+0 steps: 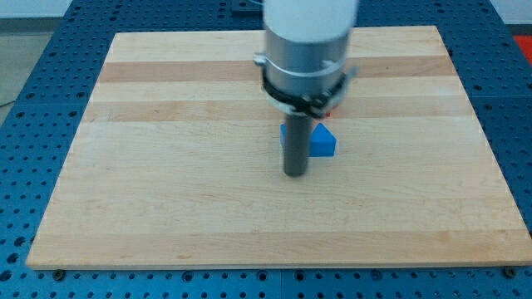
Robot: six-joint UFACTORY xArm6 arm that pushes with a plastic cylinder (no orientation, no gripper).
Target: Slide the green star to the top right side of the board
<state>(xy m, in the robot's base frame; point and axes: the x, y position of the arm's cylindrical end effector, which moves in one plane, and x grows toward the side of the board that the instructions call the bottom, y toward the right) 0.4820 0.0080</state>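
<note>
As no green star shows, maybe hidden behind the arm, my tip (295, 173), no hand, beside the blue triangle (323, 141), should circle behind it first.

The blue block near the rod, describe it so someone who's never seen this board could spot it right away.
Start at the wooden board and find the dark rod near its middle. The blue block, seemingly triangular, sits right beside my tip, on the view's right and slightly above. It is the only fully visible block; only a red sliver and a bit of blue show behind the arm.
</note>
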